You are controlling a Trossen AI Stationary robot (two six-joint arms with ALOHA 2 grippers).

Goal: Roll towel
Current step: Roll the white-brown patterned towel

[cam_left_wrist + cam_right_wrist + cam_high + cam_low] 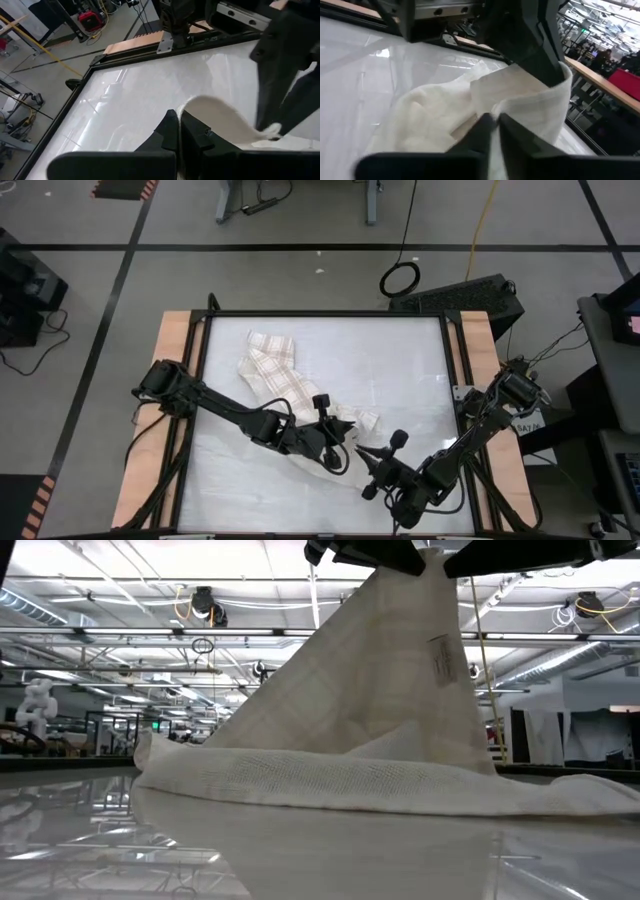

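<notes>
Here, both my pincers pinch the soft cream-white, tan-plaid cloth towel (272, 370).
My left pincer (335, 448) and right pincer (365, 457) clamp its lifted end above the glossy white desk (400, 370).

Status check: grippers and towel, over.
Left gripper shut on towel, corner lifted. Right gripper shut beside it at the near edge. Towel crumpled, unrolled. Nothing in the way.
</notes>
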